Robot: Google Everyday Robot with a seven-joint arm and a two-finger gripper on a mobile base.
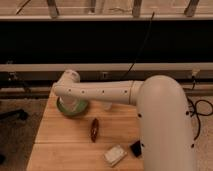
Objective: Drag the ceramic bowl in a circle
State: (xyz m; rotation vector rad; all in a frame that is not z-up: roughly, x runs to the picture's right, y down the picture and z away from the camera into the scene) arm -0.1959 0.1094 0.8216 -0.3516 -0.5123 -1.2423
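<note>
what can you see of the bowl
The bowl is round with a green rim, upright on the wooden table near its far left corner. The arm's end covers most of it, so only the rim's near and side parts show. The gripper sits down in or over it; contact is hidden.

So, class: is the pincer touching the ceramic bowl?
Cannot tell. In the camera view the pincer sits at the ceramic bowl near the table's far left corner, but the arm's wrist hides any contact.
</note>
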